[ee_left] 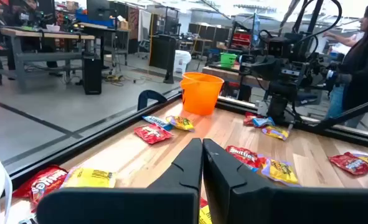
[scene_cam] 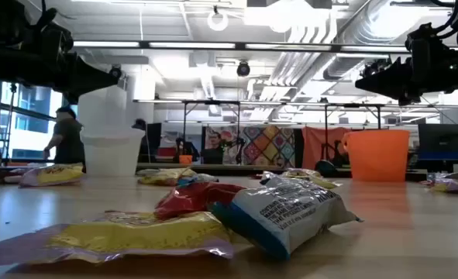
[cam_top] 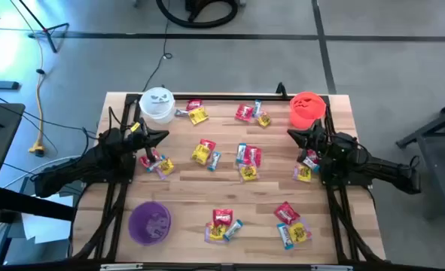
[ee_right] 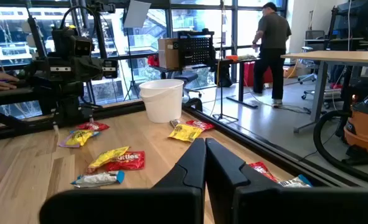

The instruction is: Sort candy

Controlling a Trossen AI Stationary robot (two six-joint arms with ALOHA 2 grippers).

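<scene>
Many small wrapped candies in red, yellow and light-blue wrappers lie scattered on the wooden table (cam_top: 230, 181), for instance a cluster at the middle (cam_top: 246, 158) and another near the front (cam_top: 222, 224). My left gripper (cam_top: 164, 136) hovers shut above the table's left side, near the white bucket (cam_top: 158, 105), fingers level and pointing right. My right gripper (cam_top: 291, 134) hovers shut at the right side, just in front of the orange bucket (cam_top: 307, 108), pointing left. In the wrist views the left fingers (ee_left: 202, 149) and the right fingers (ee_right: 204, 147) meet with nothing between them.
A purple bucket (cam_top: 149, 223) stands at the near left corner. A black frame runs along the table's far edge (cam_top: 230, 97). Candy lies under each gripper (cam_top: 156, 163) (cam_top: 306, 168). A person (ee_right: 272, 50) stands in the room beyond the table.
</scene>
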